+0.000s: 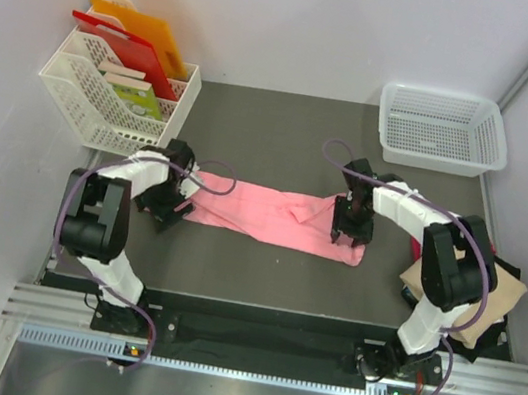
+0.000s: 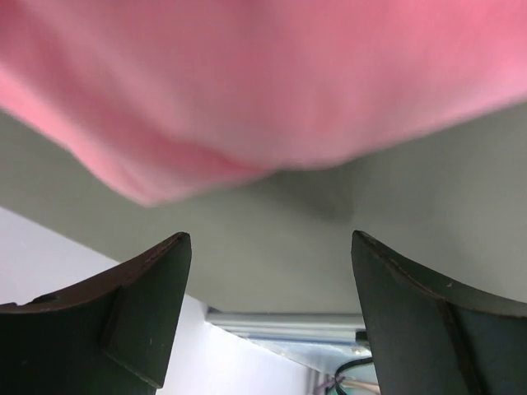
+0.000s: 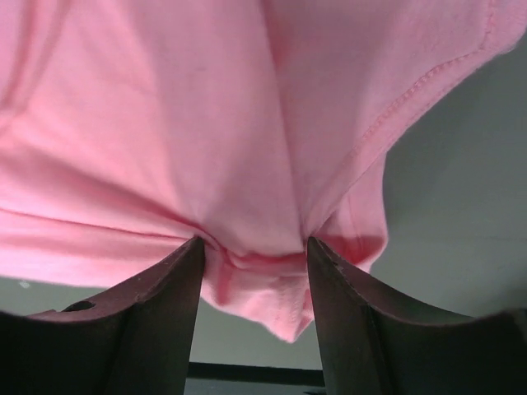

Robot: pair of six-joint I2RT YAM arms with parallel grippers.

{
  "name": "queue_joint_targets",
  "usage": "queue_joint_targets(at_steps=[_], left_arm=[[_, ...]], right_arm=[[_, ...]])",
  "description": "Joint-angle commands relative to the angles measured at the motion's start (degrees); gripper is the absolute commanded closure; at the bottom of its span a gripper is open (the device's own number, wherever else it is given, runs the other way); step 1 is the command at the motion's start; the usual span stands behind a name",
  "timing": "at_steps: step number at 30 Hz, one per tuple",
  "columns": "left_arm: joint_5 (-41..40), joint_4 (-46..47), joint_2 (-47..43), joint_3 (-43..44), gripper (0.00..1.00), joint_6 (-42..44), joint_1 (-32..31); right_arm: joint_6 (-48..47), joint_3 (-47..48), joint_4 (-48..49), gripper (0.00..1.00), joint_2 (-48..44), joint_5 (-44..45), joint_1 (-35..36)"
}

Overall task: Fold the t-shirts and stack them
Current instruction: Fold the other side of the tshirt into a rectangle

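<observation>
Grey table (image 1: 284, 140), right end effector (image 3: 254, 243) half-shut around pink t-shirt (image 3: 206, 123).

The salmon-pink t-shirt (image 1: 261, 215) is plain, the table (image 1: 284, 140) dark grey, the mesh basket (image 1: 442, 136) white; also a tan t-shirt (image 1: 510, 287), red board (image 1: 127, 48), orange board (image 1: 148, 28)

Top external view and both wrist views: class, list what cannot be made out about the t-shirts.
- Top view: tan t-shirt stack, partly covered by the right arm; count unclear.
- Left wrist view: pink t-shirt blurred, cut by the top edge.
- Right wrist view: pink t-shirt's outline cut off by frame edges.
</observation>
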Motion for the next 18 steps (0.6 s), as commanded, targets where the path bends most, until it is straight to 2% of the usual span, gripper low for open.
queue_joint_targets(at_steps=[1,6,8,12,18], left_arm=[[0.34,-0.89,-8.74,-4.56,0.17,2.27,3.68],[-1.42,-0.98,-15.79,-10.71,0.17,7.37,9.03],[-1.42,-1.15,-18.16,-10.21,0.17,8.51,10.01],[0.77,-1.77,-19.31,-2.75,0.17,5.45,10.71],[10.42,-5.1,-10.55,9.21,0.18,-5.27,10.72]], right_arm=[[-3.66,-2.58,2.82,0.48,2.16,1.15,-2.6],[-5.52,-3.46,1.42,0.48,0.94,3.17,-6.37],[-5.78,-2.24,0.02,0.48,0.41,4.58,-6.73],[-5.43,0.67,-1.04,0.48,-0.12,3.62,-6.65],[-5.69,3.13,-1.75,0.49,0.67,2.91,-5.33]])
